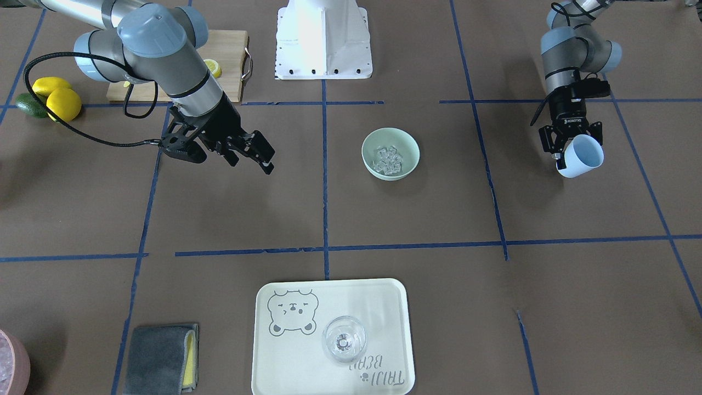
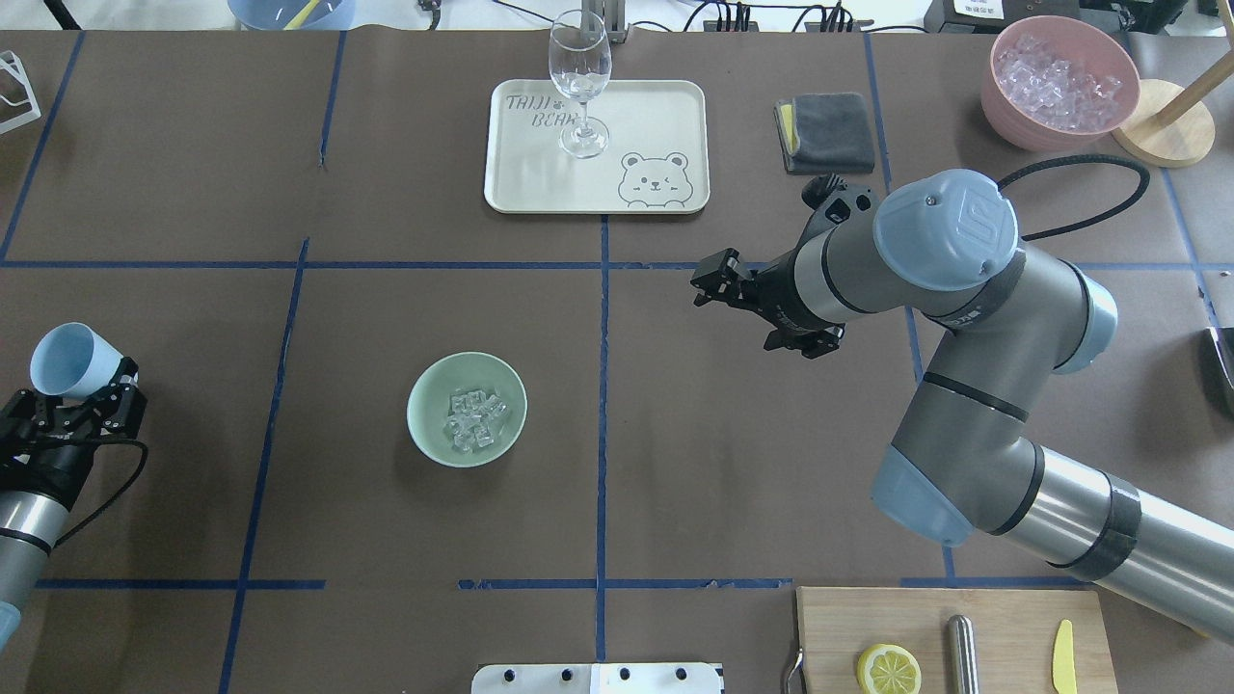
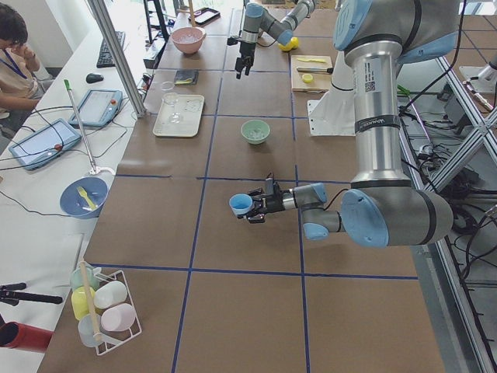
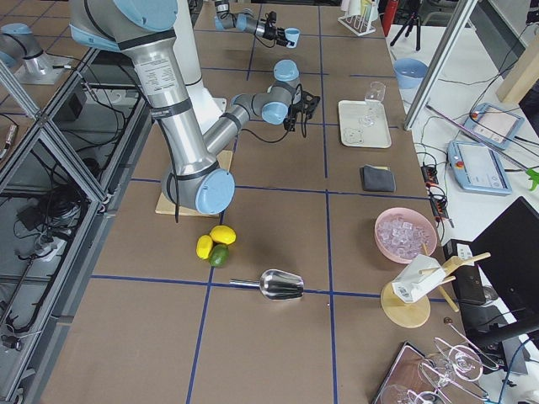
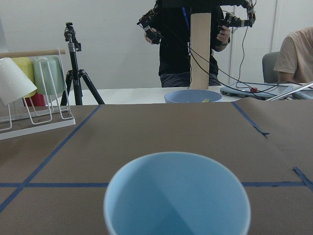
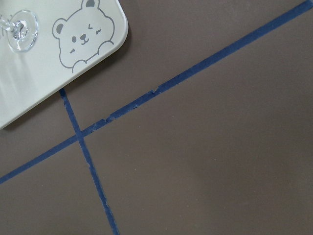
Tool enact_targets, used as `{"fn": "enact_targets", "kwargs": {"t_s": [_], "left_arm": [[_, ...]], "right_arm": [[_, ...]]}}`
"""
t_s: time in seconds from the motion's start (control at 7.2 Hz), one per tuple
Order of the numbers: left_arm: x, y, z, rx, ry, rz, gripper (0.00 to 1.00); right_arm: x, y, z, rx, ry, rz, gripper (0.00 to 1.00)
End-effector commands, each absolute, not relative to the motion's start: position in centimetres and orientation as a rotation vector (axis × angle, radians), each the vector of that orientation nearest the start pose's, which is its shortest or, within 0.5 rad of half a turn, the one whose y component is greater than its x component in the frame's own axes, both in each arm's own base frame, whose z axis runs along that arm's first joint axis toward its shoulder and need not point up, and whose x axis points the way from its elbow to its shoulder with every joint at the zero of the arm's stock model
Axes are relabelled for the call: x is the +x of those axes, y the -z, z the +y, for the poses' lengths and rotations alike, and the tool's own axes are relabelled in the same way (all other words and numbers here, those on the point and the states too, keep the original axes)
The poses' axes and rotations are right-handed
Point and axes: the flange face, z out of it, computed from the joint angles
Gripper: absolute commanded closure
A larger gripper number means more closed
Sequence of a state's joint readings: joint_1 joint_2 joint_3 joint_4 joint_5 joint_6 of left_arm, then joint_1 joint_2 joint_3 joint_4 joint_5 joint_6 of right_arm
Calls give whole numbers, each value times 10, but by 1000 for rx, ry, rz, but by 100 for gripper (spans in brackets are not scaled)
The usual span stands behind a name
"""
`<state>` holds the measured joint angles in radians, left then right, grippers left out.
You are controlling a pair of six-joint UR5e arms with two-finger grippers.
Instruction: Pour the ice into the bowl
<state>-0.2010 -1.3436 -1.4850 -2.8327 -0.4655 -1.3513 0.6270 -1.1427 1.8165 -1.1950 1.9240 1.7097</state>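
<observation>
The pale mint-green bowl (image 1: 373,144) stands near the table's middle with a small heap of clear ice (image 1: 388,159) in it. Both also show in the overhead view, the bowl (image 2: 424,405) and the ice (image 2: 475,420). My left gripper (image 1: 573,152) is shut on a light blue cup (image 1: 582,157) and holds it tilted above the table, well off to the bowl's side. The cup (image 5: 176,196) looks empty in the left wrist view. My right gripper (image 1: 253,156) is open and empty, hovering on the bowl's other side (image 2: 711,284).
A cream tray (image 2: 521,183) with a wine glass (image 2: 579,87) lies at the far edge. A grey cloth (image 2: 829,130) and a pink bowl of ice (image 2: 1059,82) are beside it. A cutting board (image 2: 1003,636) with a lemon half lies near the robot's base.
</observation>
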Motion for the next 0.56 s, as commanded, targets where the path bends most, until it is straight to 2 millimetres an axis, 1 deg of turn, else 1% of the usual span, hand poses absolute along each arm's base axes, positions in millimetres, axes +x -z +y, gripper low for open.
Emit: {"fn": "enact_targets", "kwargs": {"t_s": [0.0,0.14,0.28,0.42], "left_arm": [[322,-655,-293,1181,498,589,100],[323,-654,-294,1183,501,589,100],[326,-653,-294,1182,502,592,98],[328,-653,-294,1182,504,595,89]], "right_arm": [[-439,-265,-440,-61,-503,-1096,0],[-440,-265,-439,-62,-502,-1096,0],[-440,-265,-439,-62,-502,-1096,0],[-440,-265,-439,-62,-502,-1096,0]]}}
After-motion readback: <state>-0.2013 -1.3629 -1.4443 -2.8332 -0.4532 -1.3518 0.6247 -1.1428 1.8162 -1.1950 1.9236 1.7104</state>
